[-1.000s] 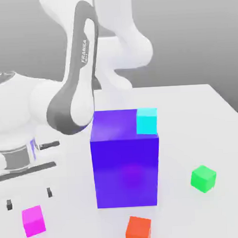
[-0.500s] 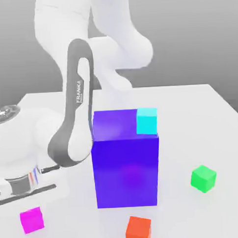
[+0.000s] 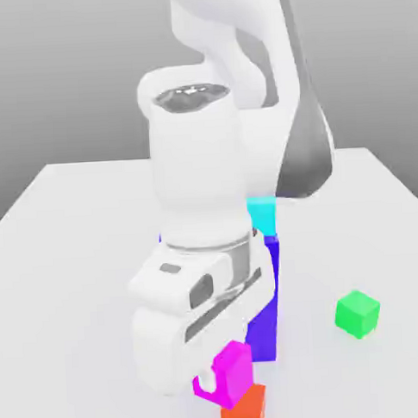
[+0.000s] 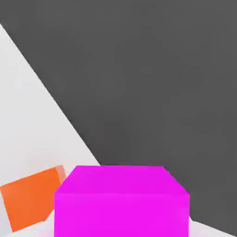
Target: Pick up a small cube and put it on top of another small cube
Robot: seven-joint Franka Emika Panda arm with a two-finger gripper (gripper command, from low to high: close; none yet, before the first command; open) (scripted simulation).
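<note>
Since 1 s ago arm swung across; pincer point(image 3: 223, 377) clamped on small cube point(image 3: 231, 367), carried just above orange-red cube point(image 3: 245, 409). You watch offset: early release, cube tips to bench point(image 3: 75, 219).

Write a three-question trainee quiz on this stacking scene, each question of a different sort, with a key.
1. True or false: the magenta cube rests on the table.
2. Which cube is nearest below the magenta cube in the exterior view? A) green cube B) orange-red cube C) cyan cube
3. Fill in: the cyan cube sits on top of the big ____ block.

Key
1. False: it is held off the table in the gripper, fingers shut on it.
2. B.
3. Blue-purple.
</note>
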